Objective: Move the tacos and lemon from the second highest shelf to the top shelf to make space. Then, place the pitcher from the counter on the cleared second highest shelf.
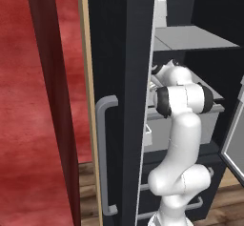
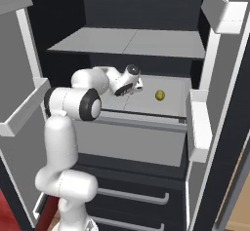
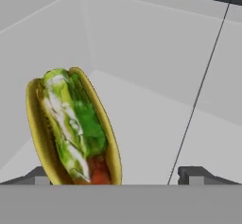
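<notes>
A taco (image 3: pixel 71 128) with a yellow shell and green filling stands on edge on the second highest shelf (image 2: pixel 146 122), leaning slightly. It sits between the fingertips (image 3: pixel 196 173) of my gripper (image 3: pixel 116 176), nearer the left one. The jaws are spread wide and are not pressing on it. In the right base view my gripper (image 2: pixel 131 85) reaches in over the left part of that shelf. The small dull-yellow lemon (image 2: pixel 159 95) lies to its right on the same shelf. The top shelf (image 2: pixel 132 42) above is bare. The pitcher and the counter are out of view.
Open fridge doors with white bins flank the opening on the left (image 2: pixel 19 108) and the right (image 2: pixel 200 123). Dark drawers (image 2: pixel 132 196) sit below the shelves. In the left base view a door with a grey handle (image 1: pixel 107 153) hides the gripper.
</notes>
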Available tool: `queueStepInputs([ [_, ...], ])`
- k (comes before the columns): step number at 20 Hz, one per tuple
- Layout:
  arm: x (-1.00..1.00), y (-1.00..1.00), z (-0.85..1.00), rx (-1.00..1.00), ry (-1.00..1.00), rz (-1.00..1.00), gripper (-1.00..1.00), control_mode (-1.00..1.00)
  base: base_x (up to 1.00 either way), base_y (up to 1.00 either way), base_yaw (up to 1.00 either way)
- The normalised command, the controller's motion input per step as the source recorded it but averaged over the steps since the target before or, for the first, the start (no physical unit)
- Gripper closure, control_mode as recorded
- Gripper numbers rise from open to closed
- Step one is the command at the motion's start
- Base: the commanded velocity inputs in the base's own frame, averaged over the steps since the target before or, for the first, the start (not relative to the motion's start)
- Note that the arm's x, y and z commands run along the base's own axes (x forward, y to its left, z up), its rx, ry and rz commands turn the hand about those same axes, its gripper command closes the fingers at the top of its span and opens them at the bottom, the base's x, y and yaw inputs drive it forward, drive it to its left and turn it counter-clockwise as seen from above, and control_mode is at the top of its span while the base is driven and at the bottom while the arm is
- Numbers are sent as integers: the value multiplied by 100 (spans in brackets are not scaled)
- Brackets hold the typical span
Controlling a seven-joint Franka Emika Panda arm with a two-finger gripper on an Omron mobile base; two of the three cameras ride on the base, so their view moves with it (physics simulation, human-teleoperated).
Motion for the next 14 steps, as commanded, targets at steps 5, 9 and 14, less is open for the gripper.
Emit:
queueStepInputs([
  [5, 0, 56, -35, -5, -1, 7, 100, -100, 0, 0, 0],
  [9, 0, 58, -34, -7, -1, 9, 100, -100, 0, 0, 0],
  [14, -3, 29, -34, -2, 0, 8, 100, -100, 0, 0, 0],
])
